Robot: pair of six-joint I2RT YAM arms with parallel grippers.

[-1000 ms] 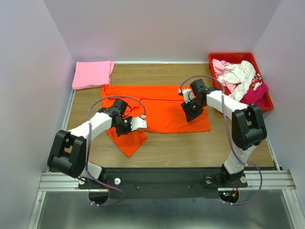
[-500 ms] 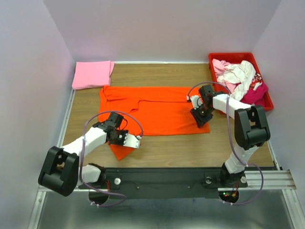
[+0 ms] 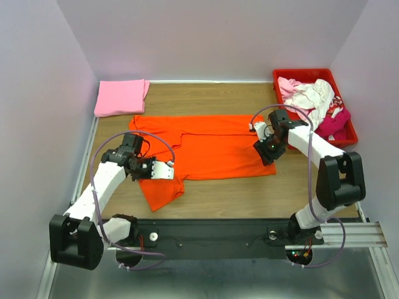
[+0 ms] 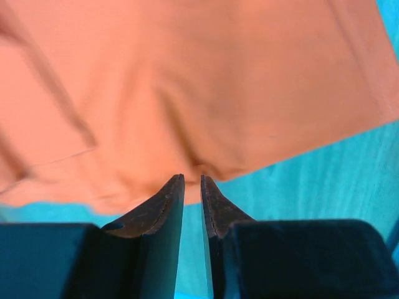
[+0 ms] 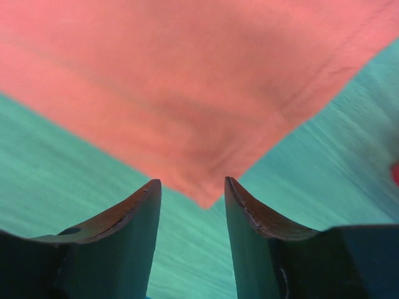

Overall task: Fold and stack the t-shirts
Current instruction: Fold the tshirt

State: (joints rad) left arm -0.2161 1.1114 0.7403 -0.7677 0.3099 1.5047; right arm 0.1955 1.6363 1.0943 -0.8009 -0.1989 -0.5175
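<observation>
Soft, floppy orange t-shirt (image 3: 212, 146) lies flat just ahead of both tips (best pinched at corners): my right gripper (image 5: 192, 180) gapes at its corner, my left gripper (image 4: 192, 176) is nearly closed at the hem, hold unclear.

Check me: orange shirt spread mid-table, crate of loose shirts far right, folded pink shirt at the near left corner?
Not quite: the top external view shows the folded pink shirt at the far left corner, not near. The orange shirt is spread mid-table; the crate of loose shirts is far right.
</observation>
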